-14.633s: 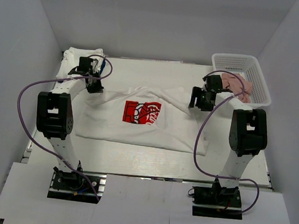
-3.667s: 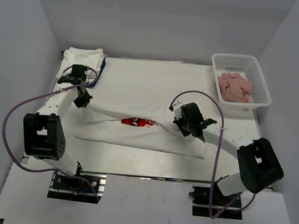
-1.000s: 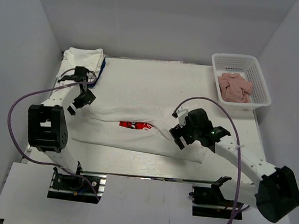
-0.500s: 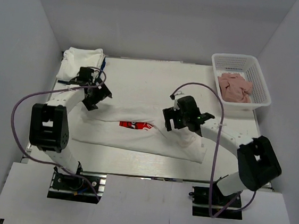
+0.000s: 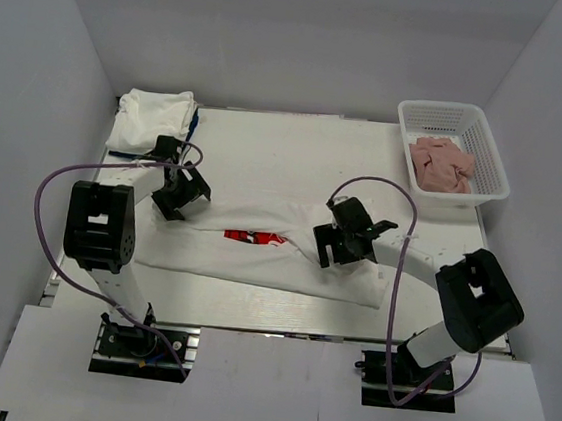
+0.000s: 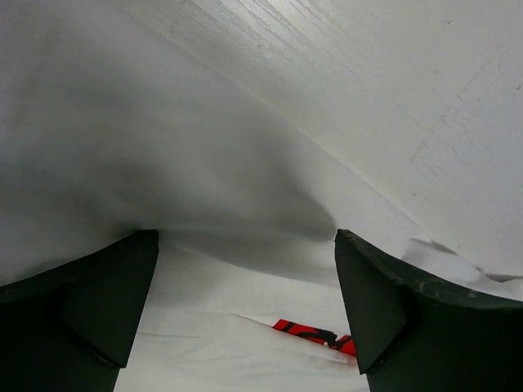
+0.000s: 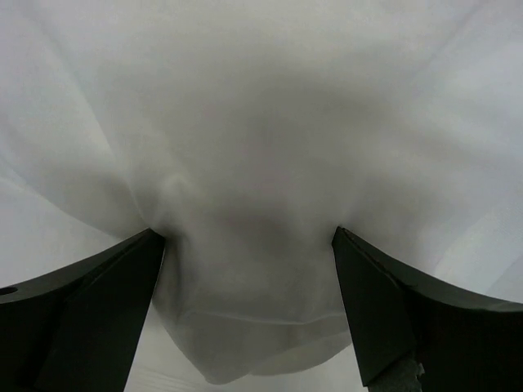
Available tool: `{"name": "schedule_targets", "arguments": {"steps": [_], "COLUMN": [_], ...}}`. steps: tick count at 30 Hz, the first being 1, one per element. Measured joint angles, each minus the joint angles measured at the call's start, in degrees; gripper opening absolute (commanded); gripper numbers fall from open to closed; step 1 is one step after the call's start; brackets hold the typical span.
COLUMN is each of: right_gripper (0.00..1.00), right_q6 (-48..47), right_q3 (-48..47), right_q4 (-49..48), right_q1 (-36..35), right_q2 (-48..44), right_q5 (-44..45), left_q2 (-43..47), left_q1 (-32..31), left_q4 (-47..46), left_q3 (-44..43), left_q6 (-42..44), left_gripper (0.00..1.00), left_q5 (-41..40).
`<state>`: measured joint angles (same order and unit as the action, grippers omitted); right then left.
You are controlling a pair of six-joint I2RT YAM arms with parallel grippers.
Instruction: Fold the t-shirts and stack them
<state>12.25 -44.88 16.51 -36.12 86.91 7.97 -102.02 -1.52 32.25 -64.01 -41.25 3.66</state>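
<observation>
Item under work: the t-shirt (image 5: 256, 260) lies as a long band across the middle of the worktop (image 5: 277, 150), running from the left edge toward the right edge and nearer the near edge than the far one.
Change observed: about fifteen seconds ago the shirt lay flat with its whole chest print showing. The far half is now drawn over the near half, and only a thin strip of the red print (image 5: 256, 237) shows at the fold.
Left gripper: the left gripper (image 5: 177, 198) sits low on the left part of the folded edge. In the wrist view its fingers (image 6: 98, 302) are spread wide with a soft ridge of cloth lying loose between them, so nothing is pinched.
Right gripper: the right gripper (image 5: 335, 246) sits on the right part of the same edge. Its fingers (image 7: 82, 310) are likewise spread, over a bunched hump of white cloth.
Arm movement: both arms were gripping and dragging the far edge a few seconds ago. Both are now let go over the fold.
Finding: the first lengthwise fold appears laid down. The right end looks rumpled, not flat.
Remaining work, by judgement: crosswise folds, then transfer to the stack.
Stack: a folded bundle (image 5: 152, 117) rests at the far left corner, well apart from the shirt.
Other items: a basket (image 5: 443, 108) holding pink cloths (image 5: 443, 164) stands at the far right corner.
</observation>
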Motion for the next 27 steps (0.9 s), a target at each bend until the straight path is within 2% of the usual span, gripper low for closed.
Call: {"name": "schedule_targets", "arguments": {"steps": [8, 12, 16, 20, 24, 27], "right_gripper": [0.9, 0.9, 0.9, 0.9, 0.9, 0.9], "right_q6": [0.66, -0.48, -4.55, -13.18, -20.24, -23.52], "right_q3": [-9.14, -19.15, -34.4, -48.72, -60.76, -67.67], "right_q4": [2.36, 0.9, -2.89, -6.05, -6.93, -6.16], "right_q1": [1.68, 5.68, 9.68, 10.84, 10.36, 9.92], "right_q2": [8.5, 17.33, 29.4, 40.28, 48.61, 52.92], "right_q5": [1.11, 0.63, -3.28, -11.08, -17.53, -20.33], "left_q2": [1.18, 7.76, 17.33, 23.37, 22.29, 21.11], "left_q1": [-0.44, -1.18, -4.0, -7.85, -11.41, -13.77], "left_q4": [1.64, 2.8, 6.43, 10.78, 18.27, 24.17], "left_q3": [1.18, 9.18, 19.89, 27.96, 30.16, 27.45], "left_q6": [-0.09, -0.39, -1.79, -3.23, -1.95, 0.15], "left_gripper": [1.0, 1.0, 1.0, 1.0, 1.0, 1.0], "left_q5": [-1.95, -0.11, 6.36, 18.27, 24.81, 26.91]}}
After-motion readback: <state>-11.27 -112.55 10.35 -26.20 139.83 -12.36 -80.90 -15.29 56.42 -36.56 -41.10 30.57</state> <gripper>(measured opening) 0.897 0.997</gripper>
